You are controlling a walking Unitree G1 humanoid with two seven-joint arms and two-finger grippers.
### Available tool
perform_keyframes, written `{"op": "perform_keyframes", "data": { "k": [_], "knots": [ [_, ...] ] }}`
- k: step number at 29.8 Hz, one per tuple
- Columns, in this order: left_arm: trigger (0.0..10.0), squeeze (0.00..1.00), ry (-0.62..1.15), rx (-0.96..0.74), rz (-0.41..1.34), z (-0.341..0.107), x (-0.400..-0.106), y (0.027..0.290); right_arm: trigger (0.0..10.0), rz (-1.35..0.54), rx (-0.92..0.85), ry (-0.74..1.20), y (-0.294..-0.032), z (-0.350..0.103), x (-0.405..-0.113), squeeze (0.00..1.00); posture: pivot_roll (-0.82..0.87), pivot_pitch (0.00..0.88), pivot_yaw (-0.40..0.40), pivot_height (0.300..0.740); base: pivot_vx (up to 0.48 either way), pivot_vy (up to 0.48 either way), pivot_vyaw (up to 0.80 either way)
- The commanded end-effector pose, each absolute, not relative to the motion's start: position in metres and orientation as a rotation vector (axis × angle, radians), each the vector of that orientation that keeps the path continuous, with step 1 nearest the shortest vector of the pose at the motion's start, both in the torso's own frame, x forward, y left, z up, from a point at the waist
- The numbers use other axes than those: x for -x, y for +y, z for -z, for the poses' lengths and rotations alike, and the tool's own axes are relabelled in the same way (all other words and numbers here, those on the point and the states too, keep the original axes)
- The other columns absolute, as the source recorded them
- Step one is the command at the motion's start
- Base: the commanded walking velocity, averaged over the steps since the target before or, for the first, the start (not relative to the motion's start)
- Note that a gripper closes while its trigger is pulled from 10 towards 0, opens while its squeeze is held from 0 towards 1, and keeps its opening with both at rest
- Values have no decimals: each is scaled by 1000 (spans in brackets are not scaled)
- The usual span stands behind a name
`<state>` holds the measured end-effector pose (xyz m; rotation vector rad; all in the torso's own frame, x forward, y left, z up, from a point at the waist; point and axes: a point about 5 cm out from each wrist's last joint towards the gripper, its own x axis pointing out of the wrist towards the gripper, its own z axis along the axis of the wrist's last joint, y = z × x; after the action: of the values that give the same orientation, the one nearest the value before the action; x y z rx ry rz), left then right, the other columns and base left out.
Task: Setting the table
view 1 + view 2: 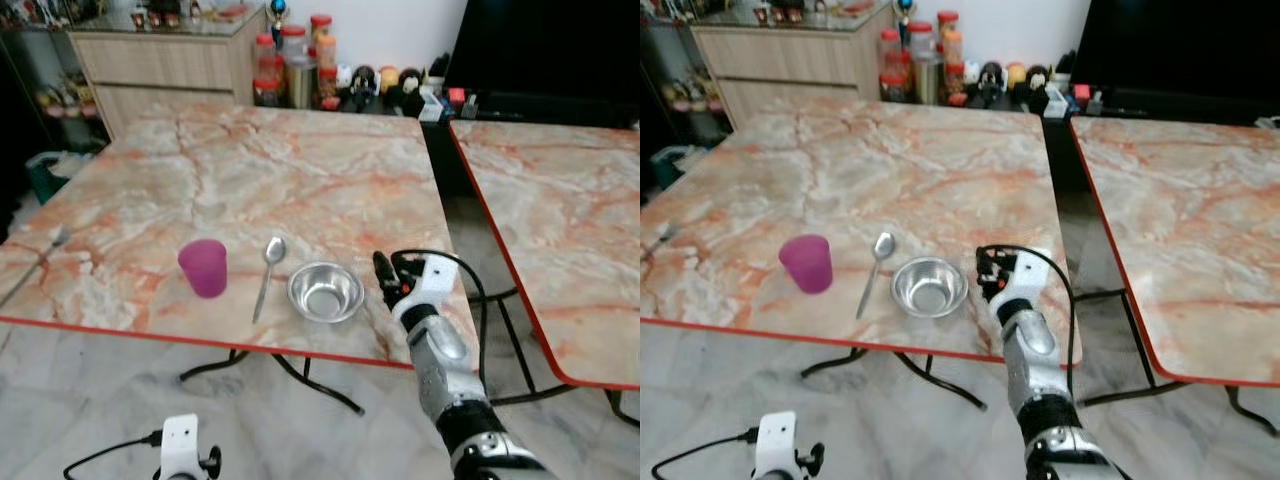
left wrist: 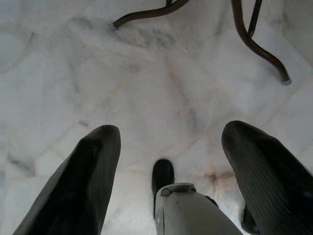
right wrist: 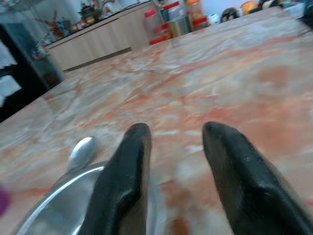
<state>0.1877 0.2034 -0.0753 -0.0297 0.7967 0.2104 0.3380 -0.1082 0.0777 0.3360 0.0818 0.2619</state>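
A steel bowl (image 1: 325, 291) sits near the front edge of the marble table (image 1: 300, 170). Left of it lies a spoon (image 1: 268, 275), and further left a purple cup (image 1: 204, 267) stands upright. A fork (image 1: 45, 255) rests at the table's far left edge. My right gripper (image 1: 384, 272) hovers low over the table just right of the bowl, open, with nothing between its fingers; in the right wrist view the bowl's rim (image 3: 58, 196) and the spoon (image 3: 80, 152) lie beside its fingers (image 3: 132, 161). My left gripper (image 2: 171, 132) hangs open over the floor.
A second marble table (image 1: 560, 220) stands to the right, with a narrow gap between the two. Jars and bottles (image 1: 295, 65) crowd the space past the table's far edge, beside a wooden cabinet (image 1: 160, 60). Dark metal table legs (image 1: 300, 375) curve underneath.
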Motion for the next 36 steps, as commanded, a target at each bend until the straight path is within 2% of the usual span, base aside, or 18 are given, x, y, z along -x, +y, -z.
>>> {"op": "perform_keyframes", "data": {
  "k": [1, 13, 14, 18, 19, 25, 36],
  "knots": [
    [10000, 0, 811, 38, -224, 77, -184, 204, 10000, -270, -331, 57, -109, -84, -340, 1000, -4, 0, -35, 740, 0, 0, 0],
    [10000, 0, 815, 36, -219, 78, -183, 204, 10000, -275, -309, 49, -106, -87, -338, 1000, -8, 0, -35, 740, 0, 0, 0],
    [10000, 0, 822, 36, -215, 79, -182, 203, 10000, -269, -317, 90, -101, -86, -338, 0, -10, 0, -34, 740, 0, 0, 0],
    [10000, 0, 828, 36, -214, 80, -181, 202, 10000, -278, -348, 161, -94, -83, -337, 0, -8, 0, -38, 740, 0, 0, 0],
    [10000, 0, 831, 36, -214, 80, -180, 202, 10000, -297, -322, 234, -91, -76, -336, 0, -10, 0, -39, 740, 0, 0, 0],
    [10000, 0, 833, 39, -215, 80, -180, 201, 10000, -334, -279, 312, -86, -66, -332, 0, -9, 0, -44, 740, 0, 0, 0],
    [10000, 0, 837, 44, -202, 81, -180, 198, 10000, -291, -294, 277, -89, -81, -339, 0, -11, 0, -47, 740, 0, 0, 0]
  ]
}}
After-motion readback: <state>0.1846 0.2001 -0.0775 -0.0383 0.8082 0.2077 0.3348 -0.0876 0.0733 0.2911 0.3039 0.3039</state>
